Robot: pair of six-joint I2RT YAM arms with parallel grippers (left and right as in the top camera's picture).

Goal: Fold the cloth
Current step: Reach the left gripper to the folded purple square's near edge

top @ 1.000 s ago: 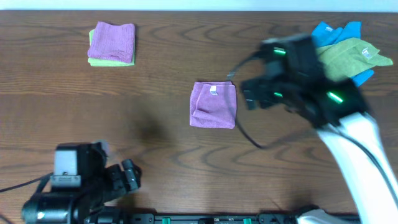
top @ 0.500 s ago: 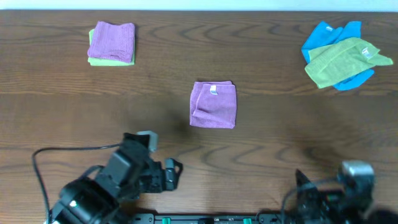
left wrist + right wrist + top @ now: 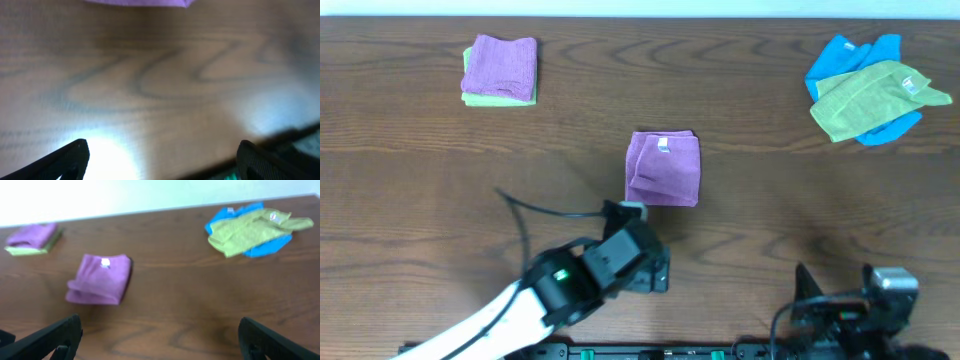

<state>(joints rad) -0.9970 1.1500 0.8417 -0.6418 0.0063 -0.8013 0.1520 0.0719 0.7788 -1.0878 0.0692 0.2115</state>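
My left hand [image 3: 658, 276] has swung in near the cloth [image 3: 663, 170], spread wide; my right hand [image 3: 160, 330] has pulled back (also spread, empty). The cloth already lies folded, I judge.

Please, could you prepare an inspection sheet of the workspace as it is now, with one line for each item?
Surface: dark wooden table, grain visible.
Job's things: the cloth lies folded at the centre, white tag on top near its far edge.
Clutter: purple folded cloth on a lime-green cloth, far left; olive-green cloth over a blue cloth, far right.
Grippers: left gripper open, empty, just short of the cloth; right gripper open, empty, at the near right edge.
Cables: black cable arcs over the table by the left arm.
Surroundings: pale wall beyond the table; nothing else seen.
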